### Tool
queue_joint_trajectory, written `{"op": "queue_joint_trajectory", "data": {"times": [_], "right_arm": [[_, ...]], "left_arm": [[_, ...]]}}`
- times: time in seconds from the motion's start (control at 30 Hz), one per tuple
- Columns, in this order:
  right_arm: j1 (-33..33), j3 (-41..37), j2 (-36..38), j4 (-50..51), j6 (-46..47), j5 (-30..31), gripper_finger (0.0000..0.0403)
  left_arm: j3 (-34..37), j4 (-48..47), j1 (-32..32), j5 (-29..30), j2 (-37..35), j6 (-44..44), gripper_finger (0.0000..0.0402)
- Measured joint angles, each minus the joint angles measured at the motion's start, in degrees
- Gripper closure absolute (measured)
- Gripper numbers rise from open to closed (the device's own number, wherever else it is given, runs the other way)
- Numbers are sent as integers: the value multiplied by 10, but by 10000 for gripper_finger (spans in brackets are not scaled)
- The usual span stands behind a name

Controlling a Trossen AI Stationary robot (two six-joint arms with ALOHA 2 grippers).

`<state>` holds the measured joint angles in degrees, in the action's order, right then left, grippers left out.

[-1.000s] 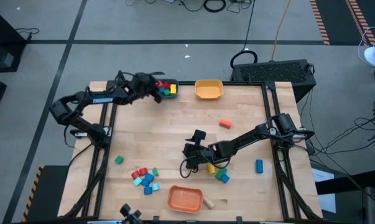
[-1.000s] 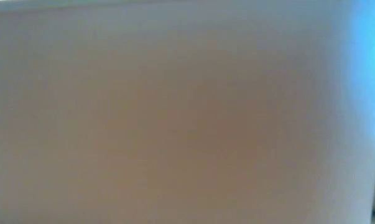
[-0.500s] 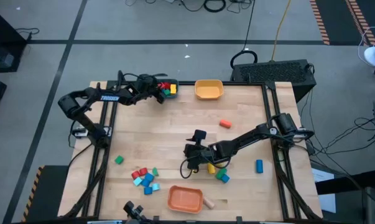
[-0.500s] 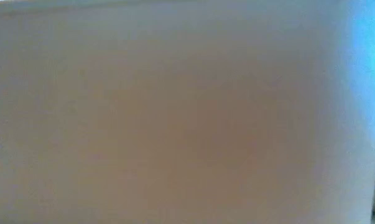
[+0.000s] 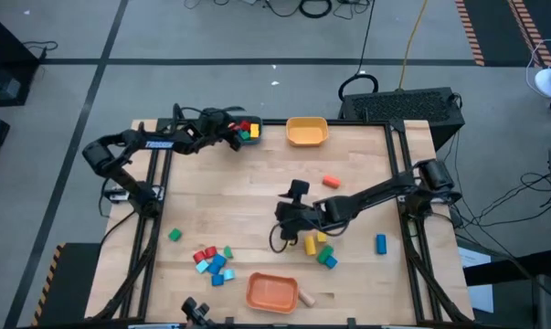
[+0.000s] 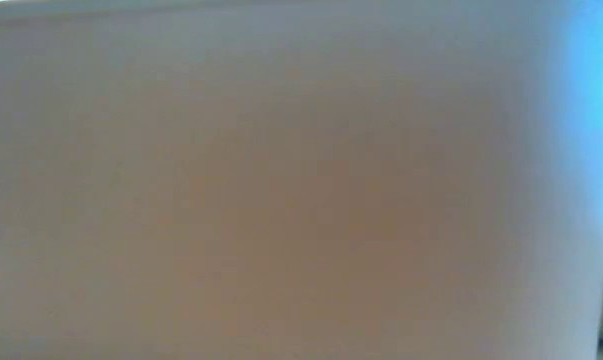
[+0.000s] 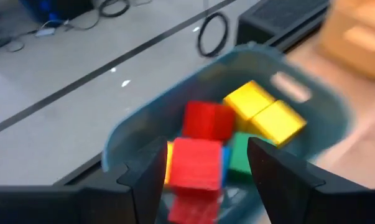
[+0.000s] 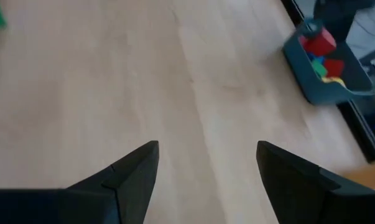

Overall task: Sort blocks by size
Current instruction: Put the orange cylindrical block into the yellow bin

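Roughly midway: the teal plastic bowl at the table's far edge holds several red, yellow and green blocks. The left gripper hovers above it, fingers apart, a red cube between them. The right gripper hangs wide and empty mid-table; many blocks lie loose near the front.

grey tiled floor with dark seams around the wooden table; black cables on floor beyond it; striped tape at far right
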<state>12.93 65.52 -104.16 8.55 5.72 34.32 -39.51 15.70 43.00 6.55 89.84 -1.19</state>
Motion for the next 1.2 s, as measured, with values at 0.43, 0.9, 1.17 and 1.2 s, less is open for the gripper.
{"op": "queue_joint_trajectory", "data": {"times": [0.43, 0.9, 1.17, 1.2], "right_arm": [[-86, 0, 97, 270, 25, -81, 148], [-197, 0, 103, 367, -1, -184, 148], [-236, 0, 103, 427, -15, -236, 148], [-239, 0, 103, 436, -20, -243, 148]], "left_arm": [[12, -58, -68, -84, -213, 28, 176], [26, -50, -242, -99, -274, 52, 176], [26, -24, -305, -102, -274, 108, 175], [26, -21, -308, -102, -274, 107, 175]]}}
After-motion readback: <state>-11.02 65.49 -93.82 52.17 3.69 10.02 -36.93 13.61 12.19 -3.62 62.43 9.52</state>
